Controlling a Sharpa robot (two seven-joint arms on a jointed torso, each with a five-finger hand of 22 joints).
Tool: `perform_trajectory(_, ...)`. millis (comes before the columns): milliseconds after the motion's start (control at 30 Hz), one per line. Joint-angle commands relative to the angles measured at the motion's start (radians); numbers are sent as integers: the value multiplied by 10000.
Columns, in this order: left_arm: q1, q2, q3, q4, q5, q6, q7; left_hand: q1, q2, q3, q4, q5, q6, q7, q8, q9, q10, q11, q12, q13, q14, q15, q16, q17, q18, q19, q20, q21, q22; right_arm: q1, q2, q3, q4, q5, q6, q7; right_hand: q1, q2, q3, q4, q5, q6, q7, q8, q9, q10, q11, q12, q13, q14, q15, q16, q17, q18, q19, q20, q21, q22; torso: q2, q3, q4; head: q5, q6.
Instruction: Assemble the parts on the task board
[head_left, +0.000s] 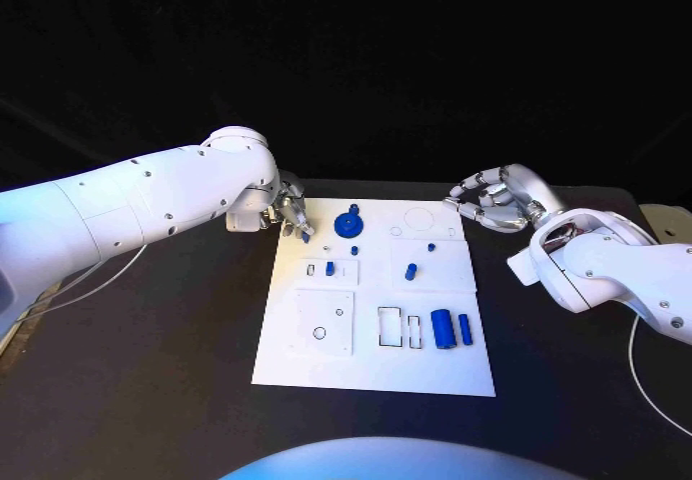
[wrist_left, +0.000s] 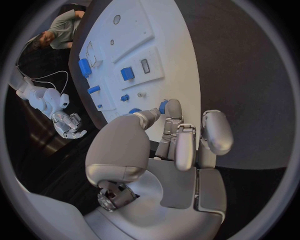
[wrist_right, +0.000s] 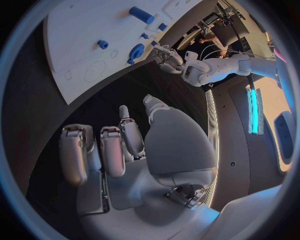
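The white task board (head_left: 372, 375) lies in the middle of the black table. My left hand (head_left: 289, 215) hovers at its far left corner and pinches a small blue part (wrist_left: 163, 106) between thumb and a fingertip; the same part (head_left: 307, 239) shows just over the board's edge. Beside it on the board sits a round blue disc (head_left: 348, 222). Small blue pegs (head_left: 411, 270) stand mid-board, and two blue cylinders (head_left: 443, 328) lie near the right side. My right hand (head_left: 498, 200) hangs over bare table past the far right corner, fingers loosely curled, holding nothing.
A raised white square plate (head_left: 325, 322) and outlined rectangular slots (head_left: 391, 327) occupy the board's near half. Black table (head_left: 130, 400) surrounds the board on all sides. A pale object (head_left: 666, 215) sits at the table's far right edge.
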Motion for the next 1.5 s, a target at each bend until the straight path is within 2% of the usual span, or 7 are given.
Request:
perform_trajectory(33, -17, 49, -25, -42, 129, 157, 24, 31, -3, 8, 13, 37, -41, -25, 38, -14, 24, -58, 15, -12, 745, -65, -5, 1612, 78, -17, -58, 36, 15, -5, 3, 0, 17, -70, 101, 43, -61, 77, -12, -6, 14, -74, 1, 34, -15, -27, 3, -23, 470, 756, -54, -44, 1479, 195, 541, -35, -32, 1985, 3, -4, -4, -19, -13)
perform_trajectory(300, -27, 46, -45, -73, 197, 185, 29, 106, 6, 126, -91, 41, -58, -49, 72, -4, 43, -76, 16, -31, 747, -74, -3, 1616, 75, -10, -57, 43, 30, -5, -7, 0, 23, -70, 101, 45, -57, 88, -10, -8, 19, -75, 1, 42, -16, -17, 2, -11, 480, 754, -55, -52, 1468, 193, 544, -36, -26, 1989, -7, 3, 9, -20, -14)
perform_trajectory(500, -32, 30, -56, -98, 296, 190, 23, 752, -111, 1244, -1119, 56, -245, -38, 211, 62, -17, -97, -104, -167, 752, -110, 3, 1624, 75, -4, -88, 50, 57, -5, -13, 0, 30, -70, 98, 51, -57, 88, -10, -8, 19, -75, 1, 42, -16, -17, 2, -11, 480, 754, -55, -52, 1468, 193, 544, -36, -26, 1989, -1, -1, 9, -11, -25)
perform_trajectory(633, -35, 5, -71, -88, 304, 163, 24, 617, -263, 2154, -1669, 62, -296, 71, 436, 192, 55, -9, -151, -276, 758, -33, 11, 1635, 65, 6, -22, 75, 100, -5, -18, 0, 36, -70, 97, 53, -57, 88, -10, -8, 19, -75, 1, 42, -16, -17, 2, -11, 480, 754, -55, -52, 1468, 193, 544, -36, -26, 1989, -2, 2, 8, -7, -26)
perform_trajectory(1100, -86, -217, -113, 92, 1331, -1031, 209, 100, -442, 3254, -2186, 98, -87, 11, 722, 262, 601, -85, 356, 173, 818, -96, 80, 1759, 4, 181, -15, 316, 454, -5, -23, 0, 25, -70, 77, 73, -53, 94, -10, -9, 27, -74, -1, 50, -18, -4, 1, 4, 492, 753, -56, -54, 1465, 195, 542, -37, -33, 1986, -2, -9, 2, 30, -31)
perform_trajectory(1333, -95, -549, -74, 472, 2462, -1585, 328, -345, -726, 3754, -2398, 966, 141, -80, 858, 235, 942, -175, 610, 406, 823, -179, 63, 1732, -28, 269, -71, 443, 635, -6, -24, 0, 21, -69, 73, 82, -53, 97, -11, -8, 36, -73, -2, 55, -18, -2, 0, 6, 492, 752, -57, -57, 1461, 195, 542, -37, -33, 1986, -9, 3, 9, 56, -17)
perform_trajectory(1500, -95, -888, -47, 928, 2744, -1855, 378, -408, -778, 3782, -2451, 1192, 190, -103, 883, 225, 1016, -196, 662, 462, 829, -199, 71, 1747, -30, 275, -87, 456, 653, -6, -31, 0, 21, -68, 71, 83, -53, 97, -11, -8, 36, -73, -2, 55, -18, -2, 0, 6, 492, 752, -57, -57, 1461, 195, 542, -37, -33, 1986, -16, 6, 15, 66, -32)
